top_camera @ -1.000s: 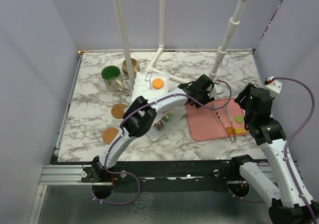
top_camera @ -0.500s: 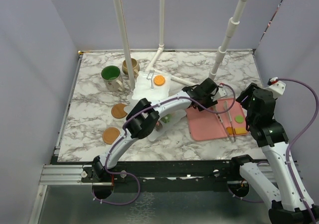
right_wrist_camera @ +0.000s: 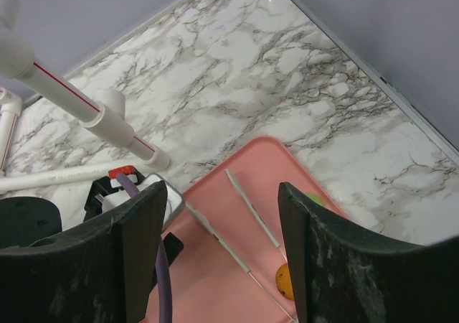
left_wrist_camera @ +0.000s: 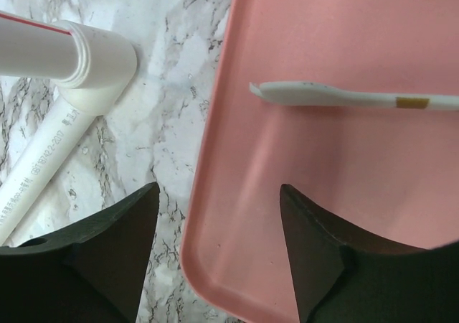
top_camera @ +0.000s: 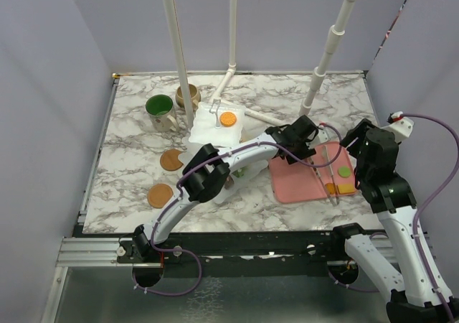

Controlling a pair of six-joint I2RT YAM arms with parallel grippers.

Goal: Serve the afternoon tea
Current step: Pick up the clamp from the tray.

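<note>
The white tiered stand [top_camera: 209,124] stands mid-table with an orange biscuit [top_camera: 227,119] on its top plate; my left arm hides most of its lower plate. A green-lined mug [top_camera: 159,109] and a beige mug [top_camera: 188,95] stand to its left, with two brown coasters [top_camera: 171,160] [top_camera: 159,194] nearer me. Small green [top_camera: 345,171] and orange [top_camera: 330,189] [right_wrist_camera: 285,280] pastries lie on the pink tray [top_camera: 301,183] [left_wrist_camera: 323,165] [right_wrist_camera: 215,280]. My left gripper [top_camera: 305,149] [left_wrist_camera: 219,194] hangs open over the tray's corner, empty. My right gripper [top_camera: 356,138] [right_wrist_camera: 222,190] is open above the tray, empty.
Two thin white sticks [right_wrist_camera: 247,204] [left_wrist_camera: 330,97] lie on the tray. White pipes rise from the table, one foot [top_camera: 307,110] [left_wrist_camera: 97,68] just beyond the tray. Grey walls enclose the marble table [top_camera: 129,172] on three sides.
My left gripper is still over the pink tray, and its jaws have opened wider. The right arm has shifted slightly to the right.
</note>
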